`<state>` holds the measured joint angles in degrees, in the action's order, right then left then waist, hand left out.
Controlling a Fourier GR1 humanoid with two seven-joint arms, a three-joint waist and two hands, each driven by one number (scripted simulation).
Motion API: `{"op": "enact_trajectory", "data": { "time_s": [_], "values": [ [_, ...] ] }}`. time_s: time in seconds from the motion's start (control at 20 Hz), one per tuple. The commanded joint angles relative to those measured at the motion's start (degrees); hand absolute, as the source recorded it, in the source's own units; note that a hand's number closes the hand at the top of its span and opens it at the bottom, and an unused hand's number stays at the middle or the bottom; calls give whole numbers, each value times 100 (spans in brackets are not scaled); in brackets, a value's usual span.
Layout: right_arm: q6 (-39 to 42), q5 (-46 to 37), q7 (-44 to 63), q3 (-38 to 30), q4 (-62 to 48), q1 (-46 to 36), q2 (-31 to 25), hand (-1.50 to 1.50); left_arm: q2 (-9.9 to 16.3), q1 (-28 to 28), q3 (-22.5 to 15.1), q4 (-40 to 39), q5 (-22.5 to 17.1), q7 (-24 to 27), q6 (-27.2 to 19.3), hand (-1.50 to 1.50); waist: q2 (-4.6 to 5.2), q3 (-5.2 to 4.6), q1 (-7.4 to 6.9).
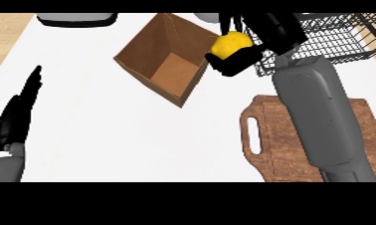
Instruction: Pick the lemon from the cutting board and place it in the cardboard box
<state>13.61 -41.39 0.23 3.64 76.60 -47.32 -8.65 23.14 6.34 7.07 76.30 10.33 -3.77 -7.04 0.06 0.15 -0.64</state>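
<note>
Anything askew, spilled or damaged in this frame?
Nothing spilled or damaged. The cardboard box sits turned at an angle on the counter. The right hand holds the lemon at the box's right edge, off the cutting board.

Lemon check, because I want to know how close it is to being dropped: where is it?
In the head view the lemon sits in the right robot hand, at the cardboard box's right rim.

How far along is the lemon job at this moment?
Done: the lemon is off the cutting board, held in the right hand with fingers curled round it. In hand: it sits at the right edge of the cardboard box, not inside. Left: move over the opening and release. The left hand rests open at the view's left edge.
</note>
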Motion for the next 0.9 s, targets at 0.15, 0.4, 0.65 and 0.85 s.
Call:
{"op": "enact_trajectory", "data": {
  "time_s": [0.15,0.4,0.65,0.85],
  "values": [
    [-414,293,967,-12,-1198,-1349,842,150,-230,71,-201,222,267,-237,-175,0,7,-16,-93],
    [-1223,686,750,222,-2803,-2077,858,150,-104,330,-57,-207,144,-54,100,0,49,-20,-177],
    [-1916,1321,601,757,-3968,-2613,863,150,-196,423,-123,-147,240,-105,37,0,68,-21,-295],
    [-2349,1201,417,1024,-4851,-2819,864,150,-196,429,-186,14,227,-37,137,0,115,-24,-466]
  ]
}}
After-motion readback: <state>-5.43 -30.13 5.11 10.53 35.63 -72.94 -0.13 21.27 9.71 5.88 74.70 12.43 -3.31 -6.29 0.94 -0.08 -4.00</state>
